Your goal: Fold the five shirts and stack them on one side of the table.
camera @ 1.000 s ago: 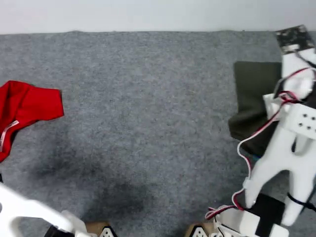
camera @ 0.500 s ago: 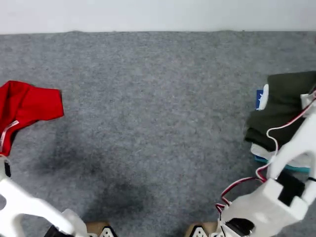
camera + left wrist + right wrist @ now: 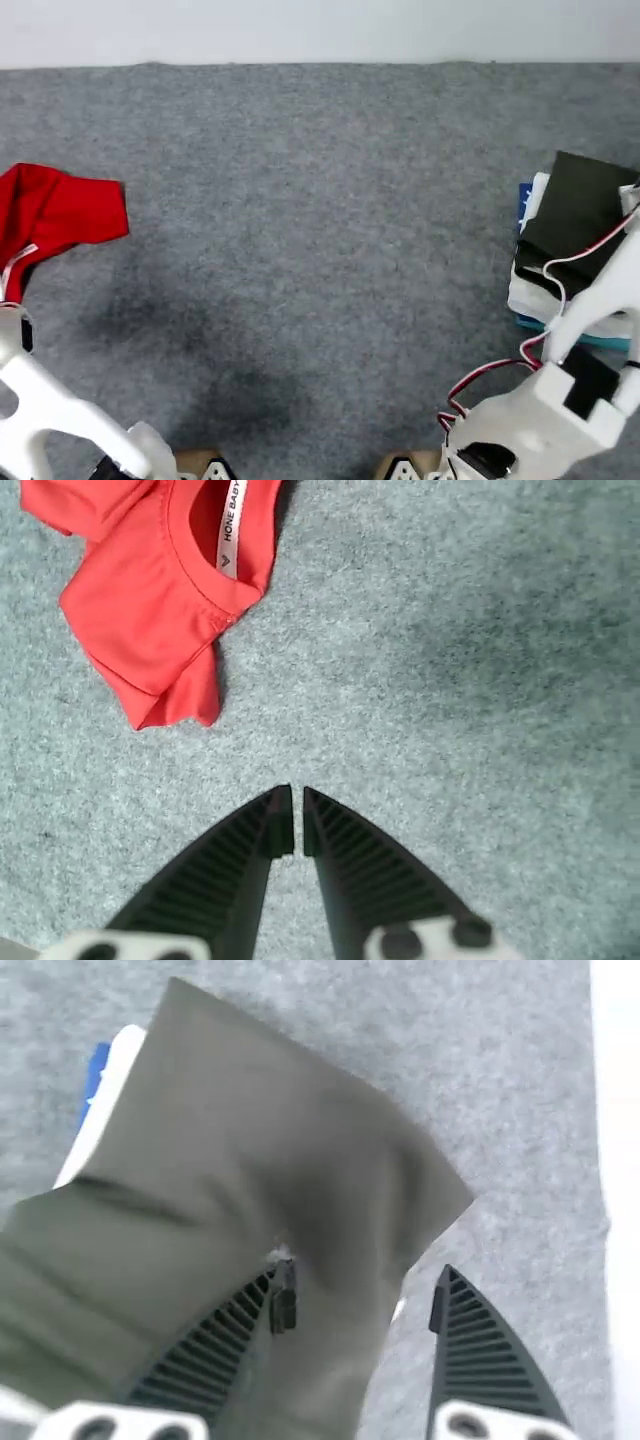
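At the right edge, the olive shirt (image 3: 575,215) tops the stack (image 3: 530,290) of folded ones, and the right gripper (image 3: 362,1295) is spread open just above it. At the left lies the red shirt (image 3: 55,215), crumpled. The left gripper (image 3: 297,815) hovers near it, fingers pressed together. Red looks next: open wide, pinch one edge, drag it across the table (image 3: 320,200) to the middle, and flatten it before folding.

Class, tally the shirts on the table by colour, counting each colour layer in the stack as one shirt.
Red shirt: 1
Dark green shirt: 1
White layer: 1
Blue layer: 1
Teal layer: 1
Total: 5
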You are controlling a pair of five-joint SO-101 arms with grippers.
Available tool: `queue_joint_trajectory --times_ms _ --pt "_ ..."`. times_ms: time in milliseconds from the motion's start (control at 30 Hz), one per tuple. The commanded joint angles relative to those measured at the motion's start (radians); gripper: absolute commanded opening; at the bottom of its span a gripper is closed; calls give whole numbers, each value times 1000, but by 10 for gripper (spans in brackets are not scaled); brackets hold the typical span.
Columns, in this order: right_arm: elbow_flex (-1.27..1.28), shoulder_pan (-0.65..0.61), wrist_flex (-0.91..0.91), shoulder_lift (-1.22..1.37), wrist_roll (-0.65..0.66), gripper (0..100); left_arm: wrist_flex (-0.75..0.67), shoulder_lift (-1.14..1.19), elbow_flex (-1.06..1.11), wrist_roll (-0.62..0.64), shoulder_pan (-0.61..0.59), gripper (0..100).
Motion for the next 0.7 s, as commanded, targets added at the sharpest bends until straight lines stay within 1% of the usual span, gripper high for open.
queue_joint_trajectory --times_ms 0,67,100,167,200,300,467,600,667 --pt "-17 -68 104 -58 -17 147 -12 -25 -38 -9 17 32" --pt "-17 -97 124 -24 -17 34 -12 -25 -38 -9 20 32" --pt "-17 -107 127 -1 -21 0 -12 -25 -38 -9 26 32" --pt "-17 -111 128 51 -49 47 -12 -28 -38 -9 26 32" --pt "-17 -111 128 81 -69 48 -12 -28 -38 -9 26 32" --pt "-17 -134 136 166 -126 8 -12 -29 -35 -9 26 32" --pt "-17 -219 302 266 -187 10 -12 -26 -33 -9 26 32" --pt "-28 -274 463 265 -206 10 -11 -29 -33 -9 26 32" --pt "-38 -280 496 239 -206 9 -9 -29 -33 -9 26 32"
